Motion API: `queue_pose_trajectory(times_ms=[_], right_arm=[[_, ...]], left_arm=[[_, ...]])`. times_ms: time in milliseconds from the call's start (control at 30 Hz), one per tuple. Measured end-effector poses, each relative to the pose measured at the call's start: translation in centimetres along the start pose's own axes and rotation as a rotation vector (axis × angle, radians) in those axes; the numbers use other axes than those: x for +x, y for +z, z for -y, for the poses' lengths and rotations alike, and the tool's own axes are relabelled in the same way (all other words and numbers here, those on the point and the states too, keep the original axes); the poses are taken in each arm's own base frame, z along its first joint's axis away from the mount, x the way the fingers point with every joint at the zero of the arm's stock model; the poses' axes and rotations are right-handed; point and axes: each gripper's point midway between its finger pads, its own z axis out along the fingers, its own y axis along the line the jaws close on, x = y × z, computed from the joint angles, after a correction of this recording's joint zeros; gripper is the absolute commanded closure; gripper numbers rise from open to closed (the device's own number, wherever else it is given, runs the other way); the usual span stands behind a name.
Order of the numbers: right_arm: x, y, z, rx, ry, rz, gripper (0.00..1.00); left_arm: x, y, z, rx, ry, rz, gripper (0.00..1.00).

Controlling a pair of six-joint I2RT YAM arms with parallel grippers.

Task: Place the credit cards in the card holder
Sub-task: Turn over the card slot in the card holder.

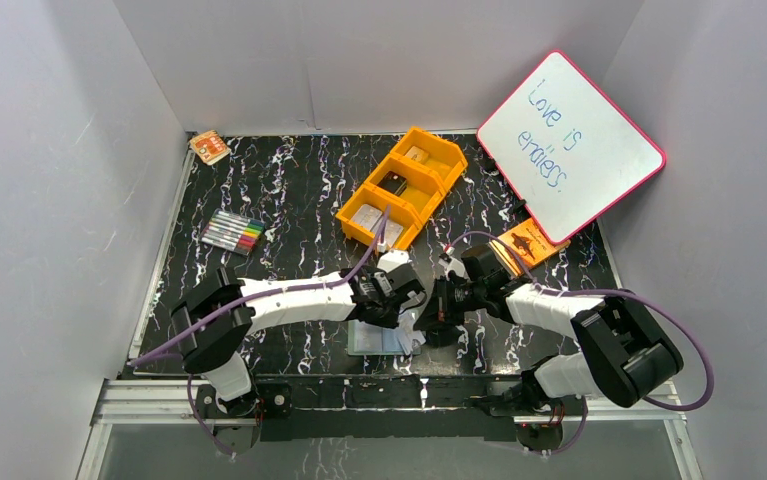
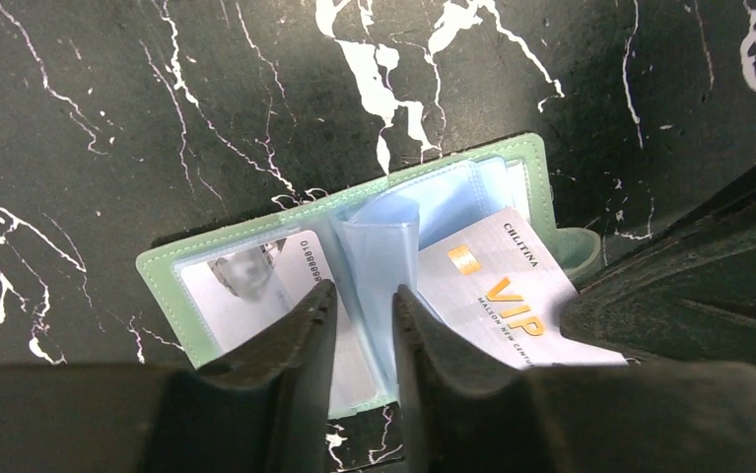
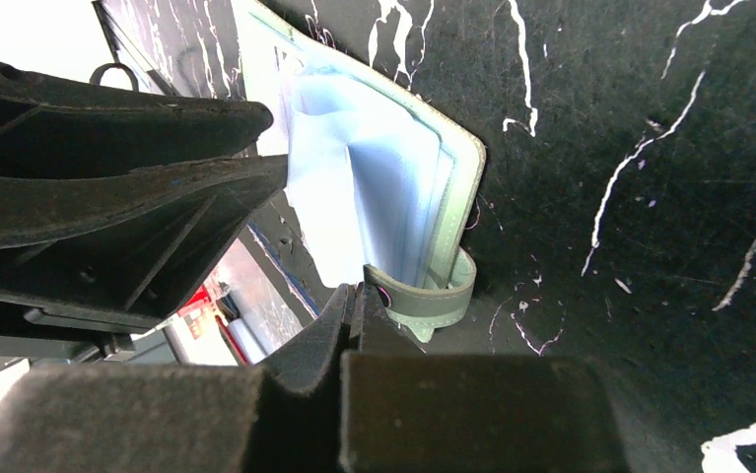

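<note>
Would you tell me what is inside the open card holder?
The card holder shows a photo card left, a silver VIP card right; gripper fingers cover both cards' lower parts.

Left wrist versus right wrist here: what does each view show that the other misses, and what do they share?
Only left wrist: the silver VIP card at the right half of the holder, another card in its left pocket, and the left gripper slightly open over the middle. Only right wrist: the right gripper shut beside the snap tab; it does not pinch the tab. Both: the open holder with pale blue pockets on the black table.
</note>
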Motion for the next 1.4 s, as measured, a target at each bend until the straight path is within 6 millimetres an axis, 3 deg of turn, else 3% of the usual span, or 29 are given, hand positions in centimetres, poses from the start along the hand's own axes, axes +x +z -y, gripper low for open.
queue_pose_trajectory(times_ms=[133,333,467,700,900,1233,1400], right_arm=[[0.0,0.0,0.0,0.001,0.003,0.0,1.0],[0.3,0.2,-0.2,0.0,0.0,-0.008,1.0],[0.4,0.3,-0.3,0.001,0.004,-0.011,1.0],[0.5,0.3,-0.4,0.001,0.001,-0.012,1.0],[0.6,0.2,-1.3,-0.012,-0.032,-0.003,1.0],[1.2,1.1,-2.6,-0.008,-0.064,-0.026,1.0],[1.4,2.1,-2.9,0.007,-0.072,-0.047,1.0]], left_arm=[[-0.3,-0.5,0.0,0.007,-0.003,0.01,0.56],[-0.5,-0.9,0.3,0.027,-0.016,0.015,0.48],[-0.4,-0.9,0.5,0.035,-0.024,0.009,0.48],[-0.1,-0.6,0.4,0.027,-0.03,-0.003,0.58],[0.0,-0.7,-0.4,-0.014,-0.052,0.001,0.48],[-2.5,-4.9,-0.9,0.05,-0.144,0.119,0.43],[-1.6,-5.2,-2.0,0.044,-0.169,0.117,0.43]])
